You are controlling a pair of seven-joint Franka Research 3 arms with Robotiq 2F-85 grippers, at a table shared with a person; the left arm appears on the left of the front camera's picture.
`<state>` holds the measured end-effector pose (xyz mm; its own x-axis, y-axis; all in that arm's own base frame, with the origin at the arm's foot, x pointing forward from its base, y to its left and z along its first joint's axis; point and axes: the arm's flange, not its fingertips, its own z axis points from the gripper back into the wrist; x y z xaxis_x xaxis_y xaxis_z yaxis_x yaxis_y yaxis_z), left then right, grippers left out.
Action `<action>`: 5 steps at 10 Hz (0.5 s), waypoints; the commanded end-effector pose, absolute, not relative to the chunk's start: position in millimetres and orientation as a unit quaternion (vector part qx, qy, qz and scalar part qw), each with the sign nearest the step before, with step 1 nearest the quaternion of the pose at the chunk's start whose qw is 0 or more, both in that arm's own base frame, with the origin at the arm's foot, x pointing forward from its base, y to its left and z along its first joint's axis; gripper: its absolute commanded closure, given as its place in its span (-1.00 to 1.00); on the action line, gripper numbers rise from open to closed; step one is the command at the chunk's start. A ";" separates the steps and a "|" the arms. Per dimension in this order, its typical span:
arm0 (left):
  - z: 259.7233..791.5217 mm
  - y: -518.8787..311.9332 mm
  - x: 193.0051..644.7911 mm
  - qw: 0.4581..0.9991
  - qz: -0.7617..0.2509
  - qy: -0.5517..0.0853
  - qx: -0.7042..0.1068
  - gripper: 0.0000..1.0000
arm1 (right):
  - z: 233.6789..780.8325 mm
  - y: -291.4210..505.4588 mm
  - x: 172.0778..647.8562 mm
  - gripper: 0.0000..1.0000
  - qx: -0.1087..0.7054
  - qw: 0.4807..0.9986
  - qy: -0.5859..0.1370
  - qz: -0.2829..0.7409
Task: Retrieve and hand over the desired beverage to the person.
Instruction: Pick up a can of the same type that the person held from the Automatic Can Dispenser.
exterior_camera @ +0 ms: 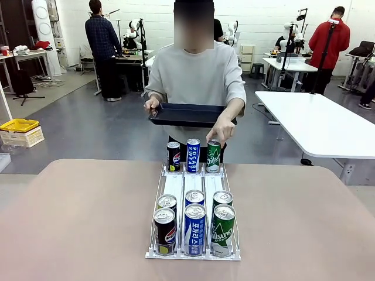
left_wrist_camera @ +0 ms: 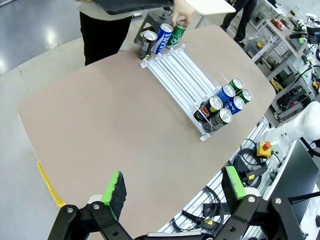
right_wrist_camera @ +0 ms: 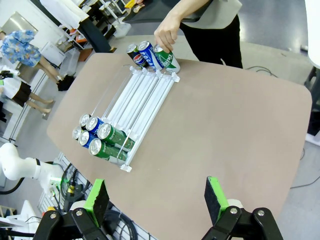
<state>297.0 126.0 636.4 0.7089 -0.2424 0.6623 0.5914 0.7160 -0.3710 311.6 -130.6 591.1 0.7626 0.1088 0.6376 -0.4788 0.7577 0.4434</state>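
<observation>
A white three-lane can rack (exterior_camera: 183,186) lies in the middle of the table. At its far end stand a black Pepsi can (exterior_camera: 173,156), a blue Pocari can (exterior_camera: 193,154) and a green Chilsung can (exterior_camera: 213,156). The person's hand (exterior_camera: 222,130) rests on the top of the green can (right_wrist_camera: 165,59) while the other hand holds a dark tray (exterior_camera: 187,114). Several more cans (exterior_camera: 194,225) of the same three kinds crowd the near end. My left gripper (left_wrist_camera: 175,187) hangs open over the table's near edge, far from the rack (left_wrist_camera: 175,67). My right gripper (right_wrist_camera: 156,199) is open too, with nothing between its fingers.
The tan table (exterior_camera: 82,222) has bare room on both sides of the rack. A white table (exterior_camera: 316,123) stands to the back right. Beyond the table's near edge lie cables and a red stop button (left_wrist_camera: 263,147). Other people work farther off.
</observation>
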 end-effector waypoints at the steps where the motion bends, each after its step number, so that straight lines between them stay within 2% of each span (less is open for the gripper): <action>1: 637.5 128.0 297.4 0.871 -0.246 -0.304 -0.297 -1.00 | 591.5 -131.7 314.5 -1.00 0.318 0.881 -0.307 0.171; 5: 637.5 128.0 297.4 0.871 -0.246 -0.304 -0.297 -1.00 | 591.5 -131.7 314.5 -1.00 0.318 0.881 -0.307 0.171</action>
<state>297.1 126.0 636.6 0.7088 -0.2424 0.6625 0.5915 0.7160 -0.3708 311.6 -130.7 591.1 0.7626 0.1088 0.6376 -0.4788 0.7577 0.4434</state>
